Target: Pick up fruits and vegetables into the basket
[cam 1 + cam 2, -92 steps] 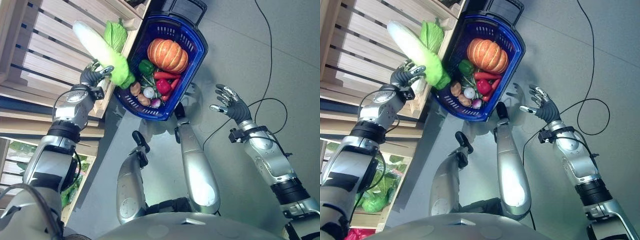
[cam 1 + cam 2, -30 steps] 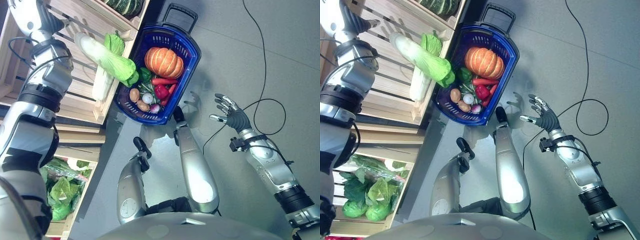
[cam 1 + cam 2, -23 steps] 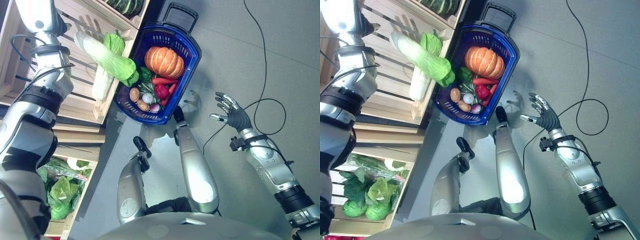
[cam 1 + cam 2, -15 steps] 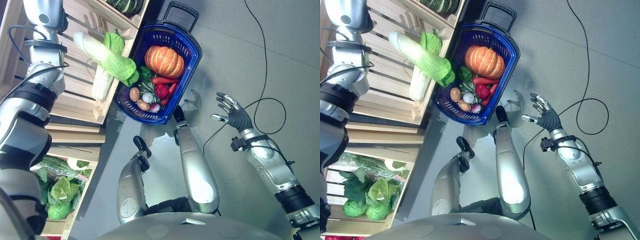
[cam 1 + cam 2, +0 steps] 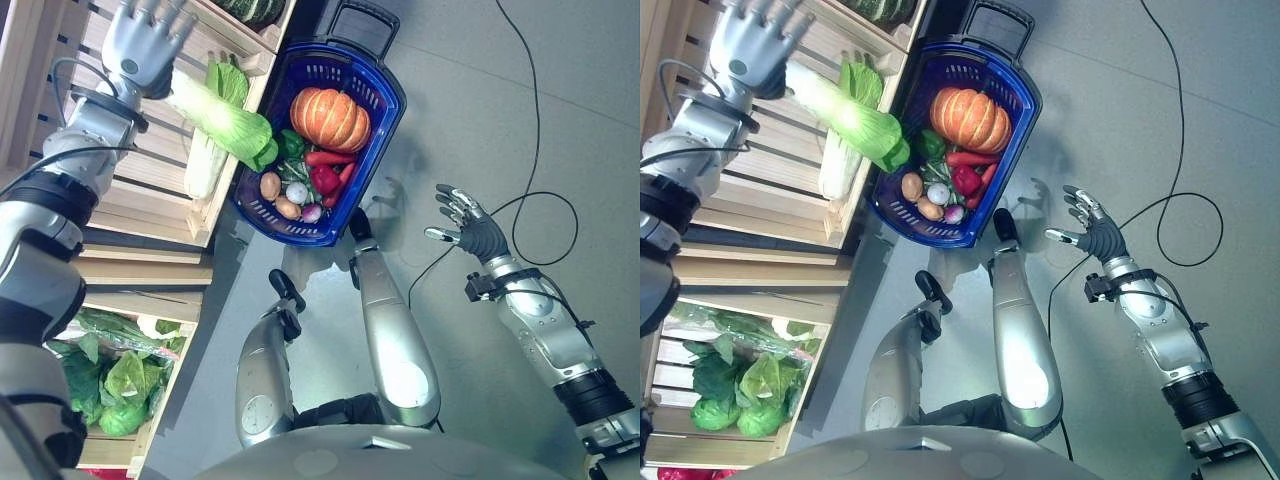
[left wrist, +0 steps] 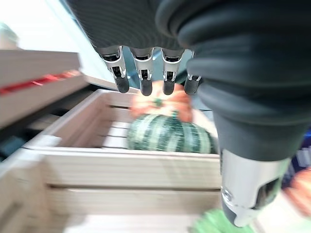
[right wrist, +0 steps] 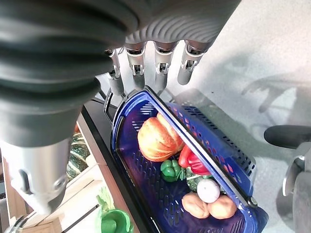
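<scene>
A slatted wooden shelf unit (image 5: 110, 190) takes up the robot's left side, with a crate (image 6: 121, 160) at its top holding a dark green striped squash (image 6: 167, 136) and an orange pumpkin behind it; a lower bin holds leafy greens (image 5: 115, 385). Beside the shelf, on the grey floor (image 5: 480, 110), stands the blue basket (image 5: 385, 110), its black handle (image 5: 365, 22) folded at the far end.

Inside the basket, the orange pumpkin (image 5: 330, 118) fills the far half. Nearer lie a green pepper (image 5: 292, 143), a red pepper (image 5: 325, 180), a long red chilli (image 5: 325, 158), two potatoes (image 5: 270, 187), and a pale onion (image 5: 297, 193) beside a small reddish one.

A long napa cabbage (image 5: 225, 120) lies slanted across the shelf's edge, its green leafy tip over the basket's rim and its white stalk end by the left hand. A second cabbage (image 5: 205, 165) lies on the shelf slats just under it.

The left hand (image 5: 140, 45) is raised over the shelf near the crate, fingers straight and spread, grasping nothing; the cabbage's stalk end sits just beside its wrist, not in the fingers. The right hand (image 5: 470, 225) hangs over the floor, well apart from the basket, fingers relaxed and spread, empty.
</scene>
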Robot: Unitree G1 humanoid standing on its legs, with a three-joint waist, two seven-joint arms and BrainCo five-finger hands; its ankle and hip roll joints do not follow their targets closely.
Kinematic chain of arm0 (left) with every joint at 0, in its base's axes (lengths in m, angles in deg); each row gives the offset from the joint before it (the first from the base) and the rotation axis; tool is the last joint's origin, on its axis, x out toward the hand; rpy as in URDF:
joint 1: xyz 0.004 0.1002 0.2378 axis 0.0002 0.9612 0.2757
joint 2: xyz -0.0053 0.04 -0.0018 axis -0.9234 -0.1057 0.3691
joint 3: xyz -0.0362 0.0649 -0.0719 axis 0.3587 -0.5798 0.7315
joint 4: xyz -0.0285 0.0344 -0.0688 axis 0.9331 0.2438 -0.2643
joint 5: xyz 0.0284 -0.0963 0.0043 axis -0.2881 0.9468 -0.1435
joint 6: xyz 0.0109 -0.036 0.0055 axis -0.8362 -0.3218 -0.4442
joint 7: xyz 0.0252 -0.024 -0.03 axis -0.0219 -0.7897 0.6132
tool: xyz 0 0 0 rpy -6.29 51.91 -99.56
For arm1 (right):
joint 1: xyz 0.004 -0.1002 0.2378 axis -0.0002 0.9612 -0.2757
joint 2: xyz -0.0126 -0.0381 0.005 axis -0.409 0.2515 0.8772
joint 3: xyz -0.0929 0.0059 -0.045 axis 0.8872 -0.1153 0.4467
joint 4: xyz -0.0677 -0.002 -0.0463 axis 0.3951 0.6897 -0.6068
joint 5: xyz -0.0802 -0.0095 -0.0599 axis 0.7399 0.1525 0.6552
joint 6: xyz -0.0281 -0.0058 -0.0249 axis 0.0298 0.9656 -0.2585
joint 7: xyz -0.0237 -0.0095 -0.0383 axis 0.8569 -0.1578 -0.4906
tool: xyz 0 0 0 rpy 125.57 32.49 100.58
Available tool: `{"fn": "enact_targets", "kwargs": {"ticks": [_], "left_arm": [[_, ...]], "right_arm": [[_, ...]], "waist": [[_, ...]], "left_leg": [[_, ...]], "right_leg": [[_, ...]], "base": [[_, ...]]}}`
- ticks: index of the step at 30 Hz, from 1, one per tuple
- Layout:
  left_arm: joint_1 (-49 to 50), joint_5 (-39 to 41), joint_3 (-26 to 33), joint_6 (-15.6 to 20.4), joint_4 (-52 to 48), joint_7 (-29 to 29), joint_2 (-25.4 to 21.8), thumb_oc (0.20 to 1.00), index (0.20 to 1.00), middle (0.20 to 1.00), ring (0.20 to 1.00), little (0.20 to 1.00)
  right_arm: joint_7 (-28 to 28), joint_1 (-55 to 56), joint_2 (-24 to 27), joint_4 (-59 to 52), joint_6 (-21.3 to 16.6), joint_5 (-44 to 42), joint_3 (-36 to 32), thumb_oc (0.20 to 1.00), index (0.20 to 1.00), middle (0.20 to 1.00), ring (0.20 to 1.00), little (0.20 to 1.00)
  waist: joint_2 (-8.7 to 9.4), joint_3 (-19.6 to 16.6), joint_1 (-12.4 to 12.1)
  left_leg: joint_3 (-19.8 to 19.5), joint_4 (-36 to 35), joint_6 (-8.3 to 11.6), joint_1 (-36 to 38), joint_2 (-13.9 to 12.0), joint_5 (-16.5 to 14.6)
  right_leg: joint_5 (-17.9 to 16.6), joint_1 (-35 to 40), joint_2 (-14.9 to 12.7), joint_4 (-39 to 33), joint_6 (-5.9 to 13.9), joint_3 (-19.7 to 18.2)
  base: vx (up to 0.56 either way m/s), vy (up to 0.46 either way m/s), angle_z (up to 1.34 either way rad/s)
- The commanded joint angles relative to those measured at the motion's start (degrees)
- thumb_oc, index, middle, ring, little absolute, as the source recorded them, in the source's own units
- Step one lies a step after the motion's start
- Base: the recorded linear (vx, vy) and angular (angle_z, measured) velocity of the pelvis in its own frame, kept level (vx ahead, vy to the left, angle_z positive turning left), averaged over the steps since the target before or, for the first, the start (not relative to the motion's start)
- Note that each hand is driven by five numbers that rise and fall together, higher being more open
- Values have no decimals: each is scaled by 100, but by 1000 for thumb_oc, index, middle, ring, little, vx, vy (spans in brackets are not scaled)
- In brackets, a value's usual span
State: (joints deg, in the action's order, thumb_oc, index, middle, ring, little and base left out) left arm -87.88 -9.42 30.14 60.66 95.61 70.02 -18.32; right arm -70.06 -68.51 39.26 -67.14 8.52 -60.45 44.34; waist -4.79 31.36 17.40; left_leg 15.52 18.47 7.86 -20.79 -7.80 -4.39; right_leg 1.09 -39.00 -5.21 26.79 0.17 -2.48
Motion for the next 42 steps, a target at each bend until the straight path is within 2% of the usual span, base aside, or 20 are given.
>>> {"fn": "enact_targets", "kwargs": {"ticks": [1,8,14,24,33,42], "left_arm": [[241,243,304,363,-150,-117,-657,1000,1000,1000,1000,1000],[251,508,312,859,-102,-363,-656,1000,1000,1000,1000,1000],[182,580,252,968,47,-432,-640,1000,1000,1000,1000,1000],[132,211,229,494,642,31,-443,1000,1000,1000,1000,1000],[85,-246,77,74,893,80,-214,1000,1000,1000,1000,1000],[81,-461,-40,130,992,76,-54,1000,1000,1000,1000,1000]], "right_arm": [[69,189,38,-340,-135,-197,-332,1000,1000,1000,1000,1000],[160,226,62,-328,-142,-179,-423,1000,1000,1000,1000,1000],[180,268,80,-306,-183,-173,-458,1000,1000,1000,1000,1000],[114,263,38,-151,-419,-283,-342,1000,1000,1000,1000,1000],[-35,174,1,-85,-535,-364,-178,1000,1000,1000,1000,1000],[-96,134,-51,-33,-593,-460,-113,1000,1000,1000,1000,1000]], "waist": [[-51,-157,193],[-70,-157,251],[-65,-157,287],[27,-157,311],[50,-157,311],[73,-157,324]], "left_leg": [[86,380,-302,-719,78,-65],[161,440,-308,-835,73,-65],[222,498,-305,-953,56,-89],[292,662,-317,-1348,-3,-123],[309,782,-315,-1639,-17,-182],[319,947,-328,-1877,-50,-270]], "right_leg": [[742,140,-234,206,429,191],[721,22,-225,208,419,169],[710,-116,-215,229,415,140],[630,-471,-173,250,411,115],[602,-747,-151,286,418,93],[584,-1003,-123,375,424,46]], "base": [[0,0,0],[-1,20,-4],[-2,6,-1],[-18,-13,-3],[0,0,0],[-2,-15,-1]]}}
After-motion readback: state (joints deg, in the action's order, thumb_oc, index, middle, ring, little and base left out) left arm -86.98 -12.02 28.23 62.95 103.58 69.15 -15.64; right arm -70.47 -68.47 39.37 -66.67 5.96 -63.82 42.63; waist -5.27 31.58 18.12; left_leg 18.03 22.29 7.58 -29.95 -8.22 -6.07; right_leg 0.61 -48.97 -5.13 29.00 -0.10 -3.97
